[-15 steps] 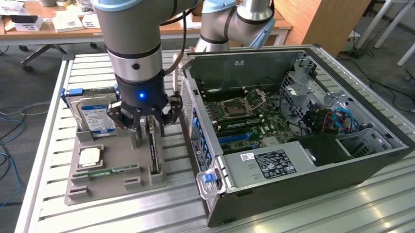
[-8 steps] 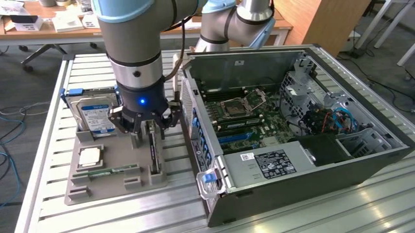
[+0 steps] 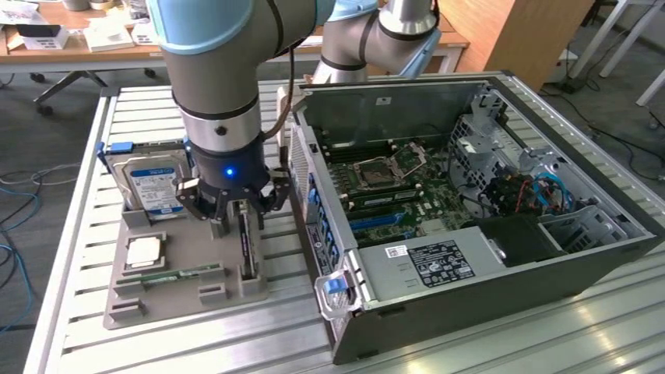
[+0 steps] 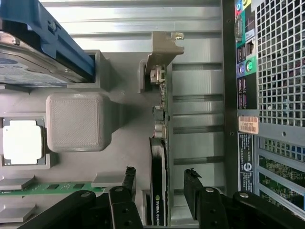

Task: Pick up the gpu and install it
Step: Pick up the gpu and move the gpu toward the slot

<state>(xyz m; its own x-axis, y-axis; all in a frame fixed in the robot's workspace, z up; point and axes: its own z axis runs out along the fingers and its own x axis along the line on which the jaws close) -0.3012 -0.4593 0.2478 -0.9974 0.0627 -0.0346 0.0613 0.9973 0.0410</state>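
**Gripper spread wide, straddling the gpu in its holder.**

I count one gpu, one hard drive, one processor chip and one green memory stick, all seated in one grey holder tray, with one open computer case just beside it. The gpu stands on edge in its slot, directly under my gripper. In the wrist view the fingers sit one on each side of the card, with a gap on both sides and no contact. Its silver bracket is at the end away from the fingers. Tray and case rest on a slatted metal table. Behind it I see a wooden desk with papers, and a grey floor with loose cables.
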